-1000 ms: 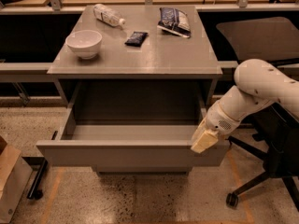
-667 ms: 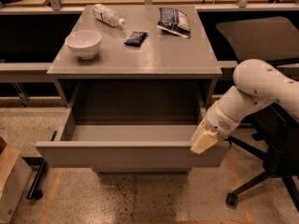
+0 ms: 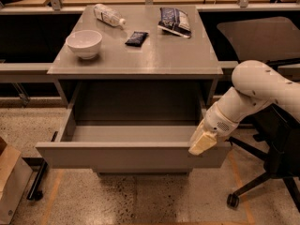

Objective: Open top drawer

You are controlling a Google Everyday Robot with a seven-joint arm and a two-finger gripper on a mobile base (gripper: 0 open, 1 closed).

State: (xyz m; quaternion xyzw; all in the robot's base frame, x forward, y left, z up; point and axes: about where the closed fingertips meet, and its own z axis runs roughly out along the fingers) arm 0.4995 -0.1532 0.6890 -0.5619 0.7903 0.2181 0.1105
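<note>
The top drawer [image 3: 126, 156] of the grey cabinet stands pulled far out toward me, its flat front panel low in the view and its grey box interior bare. My gripper [image 3: 202, 143] is at the right end of the drawer front, its cream fingertips over the top rim of the panel. The white arm [image 3: 255, 95] reaches in from the right. The lower drawers are hidden behind the open front.
On the cabinet top [image 3: 140, 55] stand a white bowl [image 3: 84, 43], a plastic bottle [image 3: 108, 15], a small dark packet [image 3: 136, 38] and a chip bag [image 3: 174, 20]. An office chair [image 3: 262, 46] is at the right, a cardboard box [image 3: 10, 182] at the lower left.
</note>
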